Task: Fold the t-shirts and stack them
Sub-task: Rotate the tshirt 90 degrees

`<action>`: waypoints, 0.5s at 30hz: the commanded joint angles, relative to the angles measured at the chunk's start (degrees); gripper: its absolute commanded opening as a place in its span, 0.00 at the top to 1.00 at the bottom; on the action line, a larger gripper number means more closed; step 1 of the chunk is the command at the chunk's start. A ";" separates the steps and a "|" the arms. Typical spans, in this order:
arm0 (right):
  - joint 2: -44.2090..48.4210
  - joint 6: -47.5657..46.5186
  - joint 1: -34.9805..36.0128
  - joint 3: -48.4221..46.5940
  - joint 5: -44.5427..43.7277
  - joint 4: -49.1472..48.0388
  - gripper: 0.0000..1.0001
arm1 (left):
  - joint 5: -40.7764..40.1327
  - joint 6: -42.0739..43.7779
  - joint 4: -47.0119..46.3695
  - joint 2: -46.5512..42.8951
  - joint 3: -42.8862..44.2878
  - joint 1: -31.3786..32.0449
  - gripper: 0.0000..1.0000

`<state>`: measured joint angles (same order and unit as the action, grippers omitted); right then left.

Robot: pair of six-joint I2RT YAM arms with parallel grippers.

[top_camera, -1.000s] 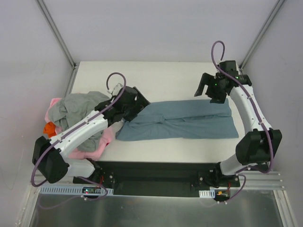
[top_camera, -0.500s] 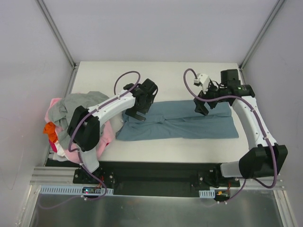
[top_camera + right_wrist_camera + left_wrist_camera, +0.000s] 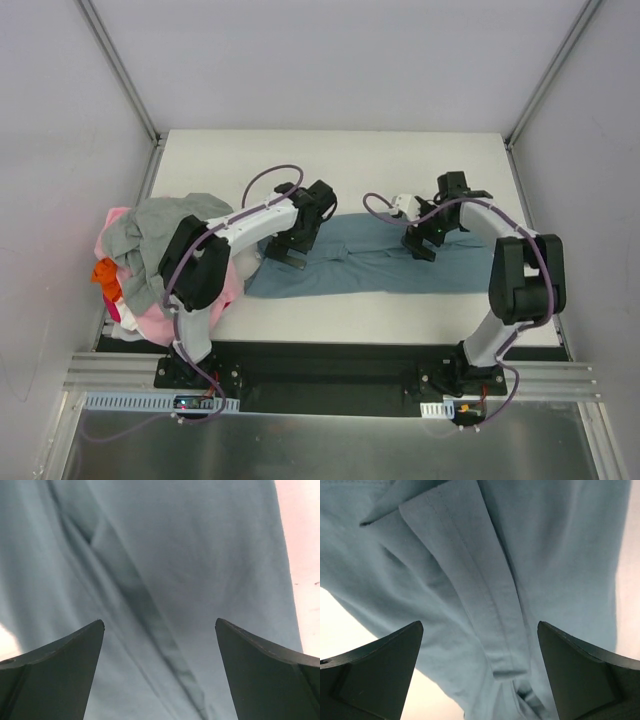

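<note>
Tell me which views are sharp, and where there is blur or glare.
Top external: even light, sharp; only faint shadows on the blue shirt. Left wrist: the shirt's seam is crisp, the dark fingers soft-edged. Right wrist: cloth slightly soft, the table washed out pinkish at right.

T-shirt [image 3: 400, 268] partly folded on table [image 3: 350, 160]; shirt pile [image 3: 160, 240] beside its left end.

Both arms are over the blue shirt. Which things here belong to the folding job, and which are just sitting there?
Part of the job:
- slate-blue shirt, partly folded mid-table
- grey shirt, pink shirt and orange shirt, heaped at the left edge
- left gripper and right gripper, both open above the blue one

Just there:
- table
- aluminium rail at the near edge
</note>
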<state>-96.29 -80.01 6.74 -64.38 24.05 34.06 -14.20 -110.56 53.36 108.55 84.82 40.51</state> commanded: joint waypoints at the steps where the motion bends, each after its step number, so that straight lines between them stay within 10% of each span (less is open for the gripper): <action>1: -4.69 -3.23 0.38 -3.47 -1.21 -3.83 0.04 | -0.14 -1.76 2.54 3.85 1.85 -0.34 0.01; 15: -9.01 0.38 6.00 -1.02 -12.80 -5.59 0.02 | -2.51 8.22 0.69 11.67 6.04 -3.59 0.01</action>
<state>-104.09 -80.88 11.18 -67.29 14.94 30.33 -13.93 -109.97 53.36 116.88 85.82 39.16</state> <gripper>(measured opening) 0.984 0.992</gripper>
